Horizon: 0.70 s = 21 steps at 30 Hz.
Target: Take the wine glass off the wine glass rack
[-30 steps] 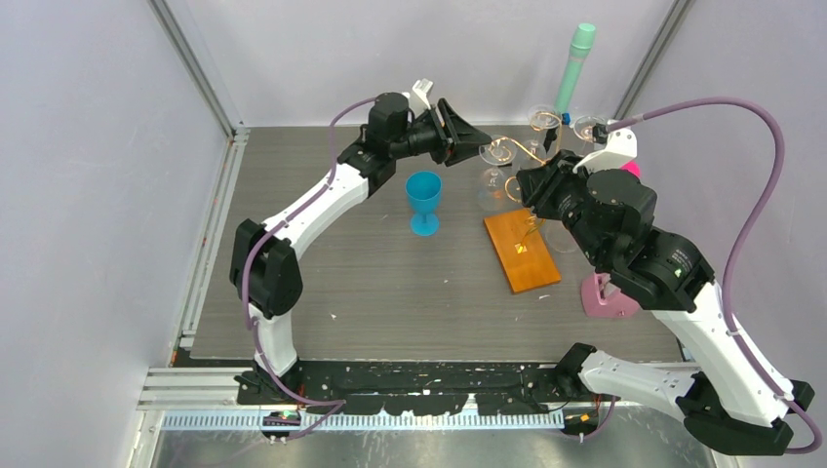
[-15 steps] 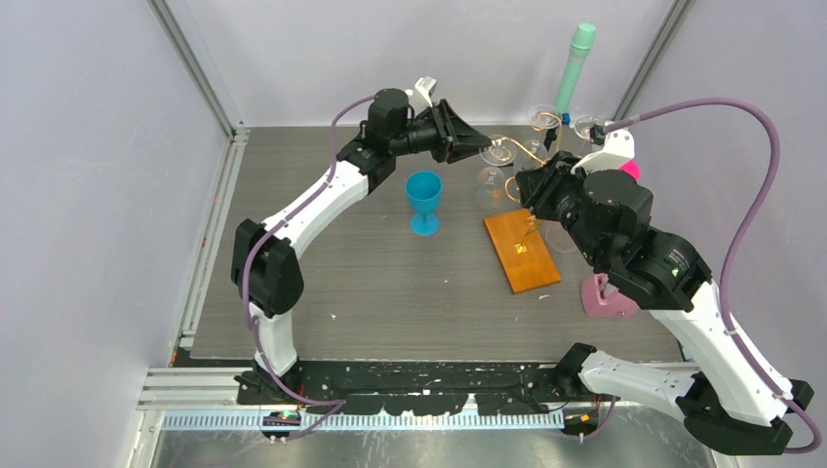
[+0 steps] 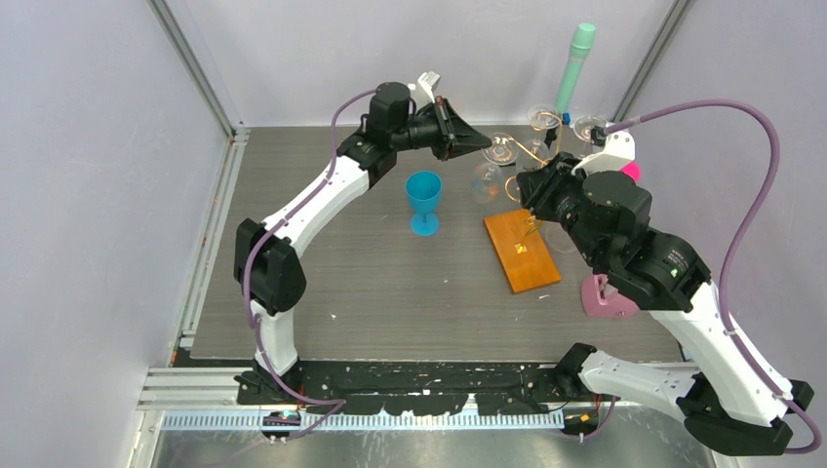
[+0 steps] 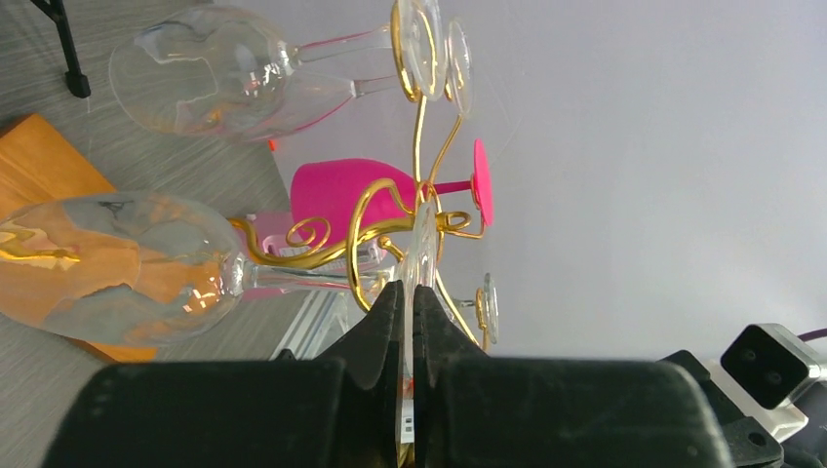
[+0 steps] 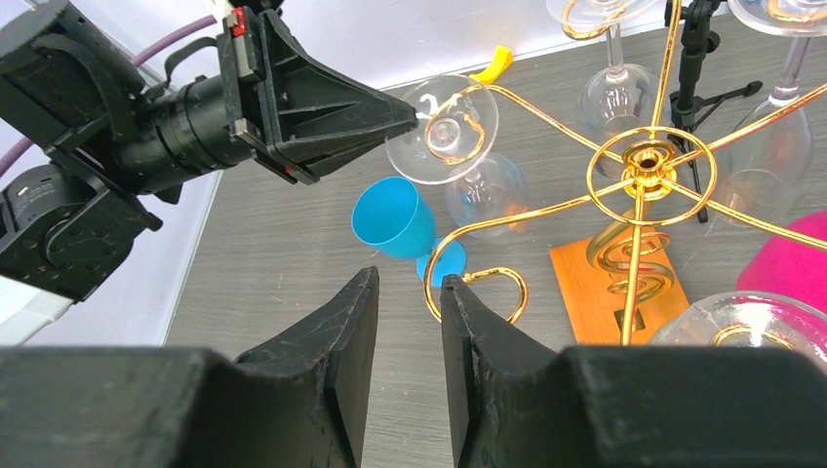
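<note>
You shut left gripper (image 4: 410, 290), fingers apart a moment earlier, onto foot rim of wine glass (image 5: 447, 132). Glass hung inverted on wine glass rack (image 5: 647, 156), left arm, not yet off. Right gripper (image 5: 408, 285) fingers apart, empty.

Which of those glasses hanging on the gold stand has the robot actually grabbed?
The clear glass hanging nearest the blue goblet: the left gripper is pinched shut on its round foot. No gripper holds the others.

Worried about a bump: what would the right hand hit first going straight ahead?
Probably the rack's gold curl just ahead of the right hand; the blue cup stands beyond. Depth unclear.
</note>
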Motion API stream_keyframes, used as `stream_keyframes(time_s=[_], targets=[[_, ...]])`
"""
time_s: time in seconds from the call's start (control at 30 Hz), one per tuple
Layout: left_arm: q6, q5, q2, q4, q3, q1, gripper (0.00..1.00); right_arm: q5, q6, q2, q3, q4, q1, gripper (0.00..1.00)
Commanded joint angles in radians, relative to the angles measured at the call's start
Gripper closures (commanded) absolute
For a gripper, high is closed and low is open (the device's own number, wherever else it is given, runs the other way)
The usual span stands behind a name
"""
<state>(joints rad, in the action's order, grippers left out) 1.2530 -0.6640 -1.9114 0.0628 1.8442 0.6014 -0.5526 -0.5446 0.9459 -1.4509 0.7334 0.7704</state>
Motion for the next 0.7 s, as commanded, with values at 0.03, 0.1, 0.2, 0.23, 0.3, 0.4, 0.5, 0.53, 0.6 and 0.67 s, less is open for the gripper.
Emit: stream_keyframes(time_s=[0.03,0.1,0.2,0.23,0.3,0.4,0.5,0.53,0.6,0.67], targets=[[-0.005,-0.003,0.028,-0.047,0.081,0.004,1.0,-0.035,-0.021,-0.027,0.007,-0.037,0.0,0.64],[0.011,0.008,0.032,-0.057,0.082,0.003,1.0,-0.036,-0.023,-0.032,0.009,-0.038,0.0,0.65],[0.016,0.041,0.038,-0.057,0.086,0.001,1.0,-0.04,-0.026,-0.04,0.012,-0.038,0.0,0.65],[0.014,0.053,0.037,-0.051,0.092,0.0,1.0,-0.042,-0.028,-0.041,0.013,-0.038,0.0,0.65],[0.011,0.067,0.028,-0.047,0.11,0.0,1.0,-0.041,-0.03,-0.044,0.014,-0.038,0.0,0.65],[0.014,0.07,-0.005,-0.042,0.151,0.0,1.0,-0.04,-0.031,-0.049,0.018,-0.038,0.0,0.65],[0.023,0.06,-0.04,-0.05,0.197,0.001,1.0,-0.031,-0.031,-0.054,0.021,-0.038,0.0,0.65],[0.026,0.053,-0.053,-0.05,0.21,0.001,1.0,-0.027,-0.032,-0.056,0.022,-0.037,0.0,0.65],[0.037,0.043,-0.072,-0.053,0.228,0.005,1.0,-0.022,-0.032,-0.061,0.025,-0.039,0.0,0.65],[0.049,0.03,-0.086,-0.058,0.233,0.012,1.0,-0.019,-0.032,-0.066,0.028,-0.043,0.0,0.65]])
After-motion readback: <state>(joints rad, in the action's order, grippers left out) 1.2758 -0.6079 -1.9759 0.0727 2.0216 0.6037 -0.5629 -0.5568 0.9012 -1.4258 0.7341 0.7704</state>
